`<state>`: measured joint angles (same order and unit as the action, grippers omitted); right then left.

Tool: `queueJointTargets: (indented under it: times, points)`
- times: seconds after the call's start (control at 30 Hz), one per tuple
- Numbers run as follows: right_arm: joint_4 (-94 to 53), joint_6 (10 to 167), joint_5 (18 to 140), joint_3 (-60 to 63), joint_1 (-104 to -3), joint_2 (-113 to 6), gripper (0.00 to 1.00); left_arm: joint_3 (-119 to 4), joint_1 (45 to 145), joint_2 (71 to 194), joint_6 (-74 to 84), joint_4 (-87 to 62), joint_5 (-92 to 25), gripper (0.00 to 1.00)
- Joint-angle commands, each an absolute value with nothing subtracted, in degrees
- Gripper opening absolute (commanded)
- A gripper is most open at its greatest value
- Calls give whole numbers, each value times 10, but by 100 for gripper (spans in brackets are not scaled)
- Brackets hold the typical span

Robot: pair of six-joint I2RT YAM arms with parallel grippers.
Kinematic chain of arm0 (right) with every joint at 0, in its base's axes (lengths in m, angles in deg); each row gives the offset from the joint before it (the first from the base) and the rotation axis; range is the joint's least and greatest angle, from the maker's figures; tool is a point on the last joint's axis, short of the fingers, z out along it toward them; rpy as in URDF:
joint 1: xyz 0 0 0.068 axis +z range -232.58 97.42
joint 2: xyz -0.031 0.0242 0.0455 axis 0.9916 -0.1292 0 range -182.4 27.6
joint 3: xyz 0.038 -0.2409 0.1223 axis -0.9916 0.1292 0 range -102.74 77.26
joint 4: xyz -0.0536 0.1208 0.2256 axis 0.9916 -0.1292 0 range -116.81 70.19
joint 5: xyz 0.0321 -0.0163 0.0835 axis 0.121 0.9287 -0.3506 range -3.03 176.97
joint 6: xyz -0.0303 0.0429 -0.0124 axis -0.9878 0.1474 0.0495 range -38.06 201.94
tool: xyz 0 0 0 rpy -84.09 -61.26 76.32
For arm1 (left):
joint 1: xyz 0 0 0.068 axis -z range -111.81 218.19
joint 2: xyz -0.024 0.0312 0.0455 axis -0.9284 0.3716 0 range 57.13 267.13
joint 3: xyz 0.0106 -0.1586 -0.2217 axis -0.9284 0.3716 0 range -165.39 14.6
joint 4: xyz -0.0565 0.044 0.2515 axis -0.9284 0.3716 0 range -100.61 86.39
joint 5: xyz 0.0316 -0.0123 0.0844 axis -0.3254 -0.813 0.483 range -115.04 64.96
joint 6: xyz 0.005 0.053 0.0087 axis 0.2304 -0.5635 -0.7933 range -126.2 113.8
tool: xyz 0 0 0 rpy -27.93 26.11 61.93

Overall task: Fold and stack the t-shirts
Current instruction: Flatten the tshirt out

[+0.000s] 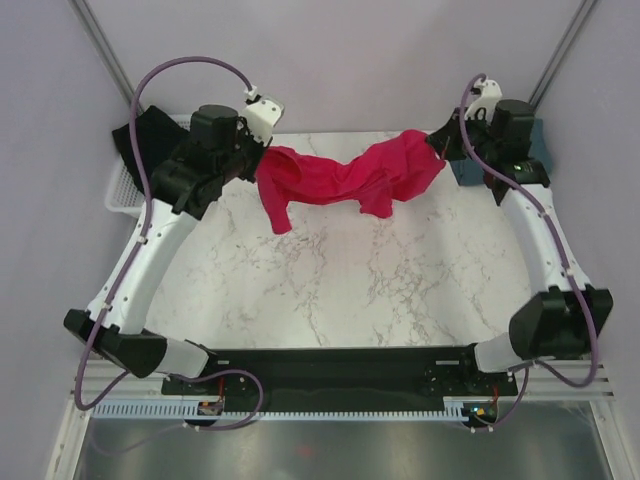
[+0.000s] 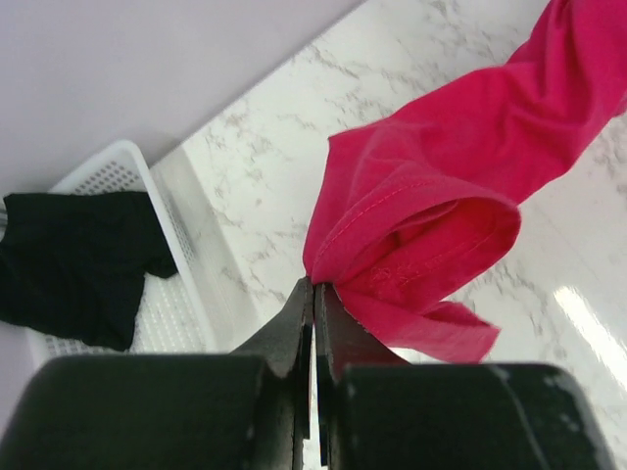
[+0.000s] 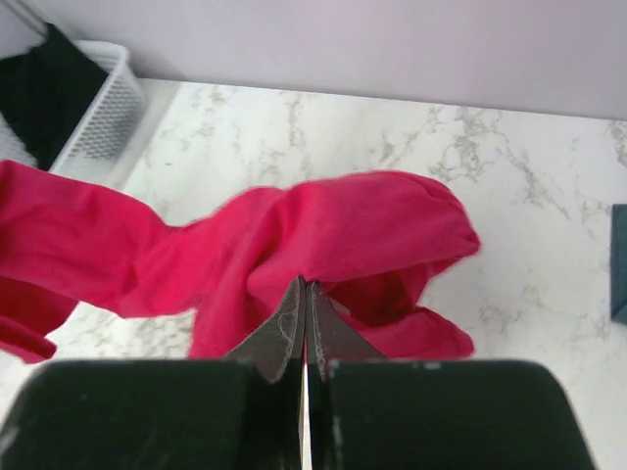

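Note:
The crimson red t-shirt (image 1: 345, 178) hangs stretched between my two grippers above the far part of the marble table. My left gripper (image 1: 262, 158) is shut on its left end (image 2: 392, 235). My right gripper (image 1: 437, 140) is shut on its right end (image 3: 333, 235). A sleeve droops down near the left grip. The black t-shirt (image 1: 140, 140) lies over the white wire basket at far left, also in the left wrist view (image 2: 78, 259). The blue-grey t-shirt (image 1: 462, 168) lies at far right, mostly hidden behind my right arm.
The white wire basket (image 1: 120, 190) stands at the table's far left edge, also in the left wrist view (image 2: 171, 294). The marble table (image 1: 330, 290) has lilac walls behind it. A black rail runs along the near edge.

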<state>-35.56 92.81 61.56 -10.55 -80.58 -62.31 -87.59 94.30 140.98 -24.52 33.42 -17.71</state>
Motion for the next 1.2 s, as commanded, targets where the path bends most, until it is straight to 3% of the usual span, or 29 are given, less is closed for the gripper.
queueJointTargets:
  times: [0.0, 0.1, 0.27, 0.5, 0.7, 0.73, 0.77, 0.83, 1.0, 1.17]
  points:
    - [-396, 968, 559, -38, -805, -472, 0, -828, 945, 1313, -267, 378, -219, 2]
    - [-477, 971, 511, -2, -802, -416, 0, -774, 944, 1266, -243, 397, -211, 2]
    - [-469, 1031, 514, 66, -841, -426, 0, -686, 928, 1291, -206, 408, -240, 2]
    - [-431, 1010, 530, 87, -837, -597, 0, -594, 887, 1416, -178, 373, -263, 2]
    - [-410, 986, 553, -7, -838, -747, 4, -679, 831, 1591, -159, 339, -259, 3]
    - [-416, 978, 542, -24, -838, -761, 21, -712, 827, 1607, -163, 341, -252, 8]
    - [-427, 967, 529, -59, -839, -782, 28, -727, 824, 1633, -170, 342, -236, 29]
    - [-471, 939, 527, -85, -840, -795, 36, -763, 823, 1646, -181, 345, -218, 37]
    - [-514, 918, 488, -77, -855, -804, 36, -793, 824, 1649, -173, 355, -234, 52]
    - [-551, 878, 472, -23, -878, -777, 36, -777, 823, 1629, -181, 361, -238, 55]
